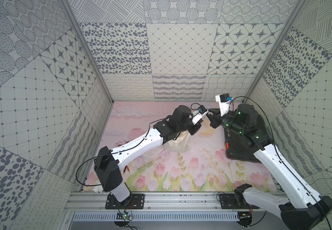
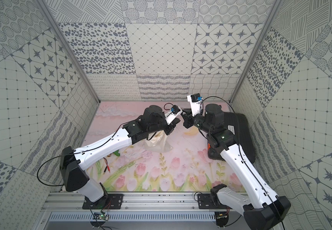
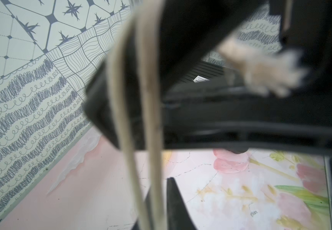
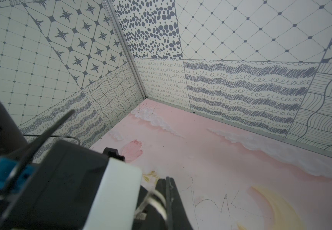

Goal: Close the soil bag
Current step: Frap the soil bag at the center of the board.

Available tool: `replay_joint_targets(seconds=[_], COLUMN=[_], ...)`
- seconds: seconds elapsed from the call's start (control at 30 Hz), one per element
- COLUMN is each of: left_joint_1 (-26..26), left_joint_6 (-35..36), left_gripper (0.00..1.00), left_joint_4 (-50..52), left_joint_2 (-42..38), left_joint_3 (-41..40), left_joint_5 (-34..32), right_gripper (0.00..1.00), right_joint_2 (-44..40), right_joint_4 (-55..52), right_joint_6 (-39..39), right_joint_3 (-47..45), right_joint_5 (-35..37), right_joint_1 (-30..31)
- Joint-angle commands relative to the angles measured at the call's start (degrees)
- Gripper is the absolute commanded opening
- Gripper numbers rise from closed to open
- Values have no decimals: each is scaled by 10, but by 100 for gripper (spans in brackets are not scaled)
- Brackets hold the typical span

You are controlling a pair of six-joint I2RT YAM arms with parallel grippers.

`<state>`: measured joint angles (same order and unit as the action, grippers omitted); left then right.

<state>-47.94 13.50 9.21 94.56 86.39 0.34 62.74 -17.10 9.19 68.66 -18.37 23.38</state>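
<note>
1. Soil bag (image 1: 178, 144) sat mid-desk (image 1: 201, 169) in both top views, partly under the left gripper (image 1: 196, 128).
2. Left wrist: left gripper clamped shut on the drawstring cord (image 3: 151, 99).
3. Right wrist: right gripper (image 4: 167, 181) pinched tight on the same cord.

Bright, even light; faint shadows; top views sharp; wrist views blur near parts

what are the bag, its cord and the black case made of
Bag: soft matte cream cloth, likely cotton or canvas; it slumps and wrinkles.
Cord: pale fibre string, it seems, though blurred; its end frays into a fluffy tuft.
Case: hard black plastic, probably moulded; its surface holds even, straight ribs.
</note>
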Motion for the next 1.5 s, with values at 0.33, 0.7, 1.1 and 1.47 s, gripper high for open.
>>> replay_joint_targets(seconds=[0.33, 0.7, 1.1, 1.47], left_joint_1=[-29, -47, -58, -51], left_joint_6=[-38, -119, -156, -170], left_gripper=[0, 2, 7, 5], left_joint_4=[151, 279, 341, 360], left_joint_2=[-83, -47, -43, -51], left_joint_3=[-204, -251, -267, -288], left_joint_5=[-96, -165, -176, -216], right_gripper=[0, 0, 0, 0], right_joint_2=[6, 22, 40, 64], right_joint_4=[13, 15, 15, 14], right_joint_6=[-8, -2, 7, 50], right_joint_3=[81, 124, 145, 160], right_joint_5=[65, 92, 114, 96], right_joint_1=[-59, -68, -116, -217])
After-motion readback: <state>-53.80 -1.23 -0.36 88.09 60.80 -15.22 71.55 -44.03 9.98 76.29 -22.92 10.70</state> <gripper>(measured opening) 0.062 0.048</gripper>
